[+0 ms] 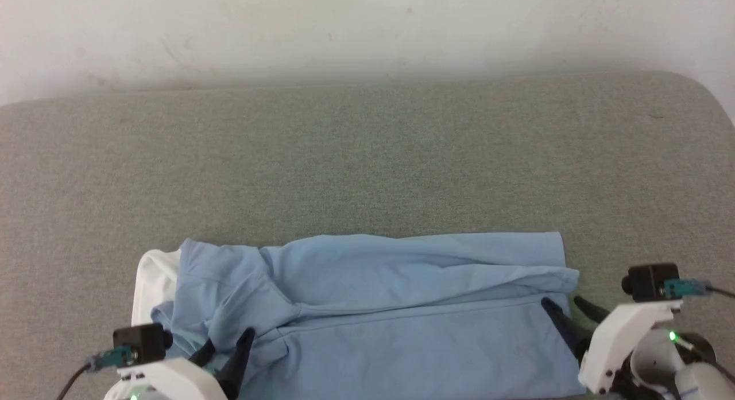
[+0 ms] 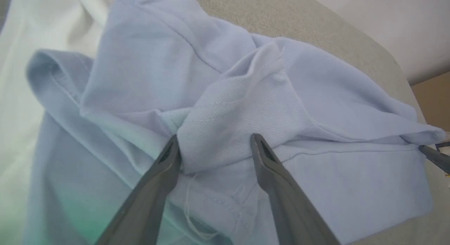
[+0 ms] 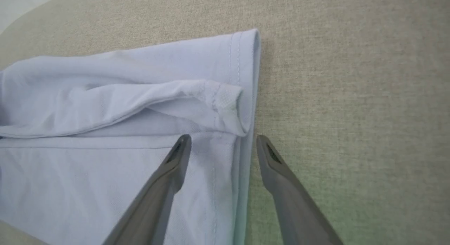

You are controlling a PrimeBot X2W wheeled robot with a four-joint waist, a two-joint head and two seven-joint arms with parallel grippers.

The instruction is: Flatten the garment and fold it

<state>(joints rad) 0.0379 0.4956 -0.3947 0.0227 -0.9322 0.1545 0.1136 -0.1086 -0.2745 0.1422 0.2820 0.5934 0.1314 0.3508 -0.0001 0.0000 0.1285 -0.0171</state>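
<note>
Two tools, jaws spread wide, rest at a light blue knit polo shirt lying folded lengthwise on a grey-green woven padded surface. Left tool straddles a bunched ridge of fabric, white collar just to its left. Right tool straddles the double-stitched hem. Wrist views reveal piqué texture; head view adds a pale wall.
</note>
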